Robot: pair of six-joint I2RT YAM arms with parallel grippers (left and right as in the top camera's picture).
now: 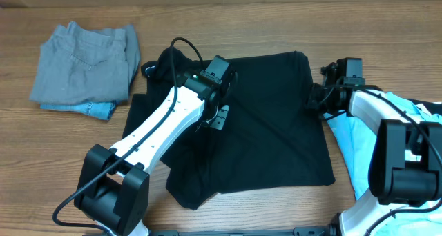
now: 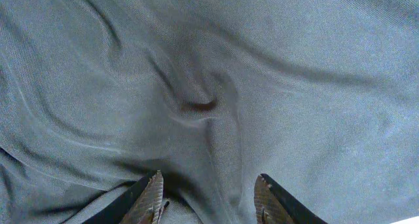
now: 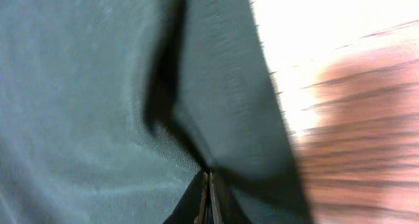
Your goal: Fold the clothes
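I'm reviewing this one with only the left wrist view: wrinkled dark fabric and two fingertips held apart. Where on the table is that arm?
Observer: Overhead, the left gripper hangs over the middle of a black shirt spread on the table.
Operator: Is the other arm on the same shirt?
Observer: Yes. The right gripper is shut on the shirt's right edge near the far corner, with a fold pinched between its fingers.
Operator: Any other garments out?
Observer: A folded grey piece lies on a denim piece at far left, and a light-blue tee lies under the right arm.
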